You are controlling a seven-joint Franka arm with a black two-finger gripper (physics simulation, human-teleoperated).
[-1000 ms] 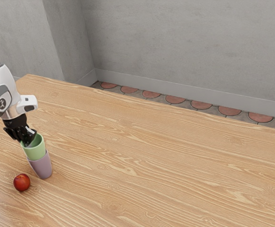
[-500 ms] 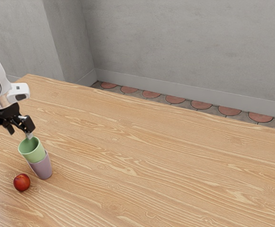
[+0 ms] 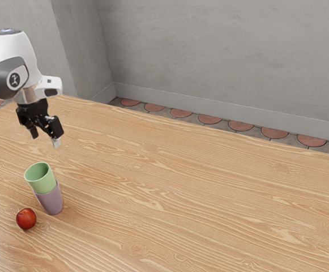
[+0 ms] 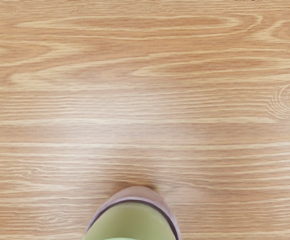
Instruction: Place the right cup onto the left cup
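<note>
- Release seen: the hand [image 3: 45, 137] was down at the green cup [image 3: 40, 182] a second ago; it has since been lifted well clear.
- Hand state: fingers spread, nothing gripped.
- Green cup: left seated in the mouth of the mauve cup [image 3: 50, 200], upper part exposed. In the wrist view its wall is ringed by the mauve rim along the visible arc.
- Half a second ago the green rim was tipped a bit more toward the exterior view's left, with a fingertip right by it. Some of that lean has been lost, but a slight one can still be made out.
- Mauve cup: not visibly shifted, base still on the wooden surface [image 3: 181, 198].
- Red fruit [image 3: 26, 219]: unmoved, just beside the mauve cup.
- Read: stack looks made, task as good as done, assuming green was the right cup.
- Next: hand to be kept away. If the rim gets clipped, the upper cup could be tipped further.
</note>
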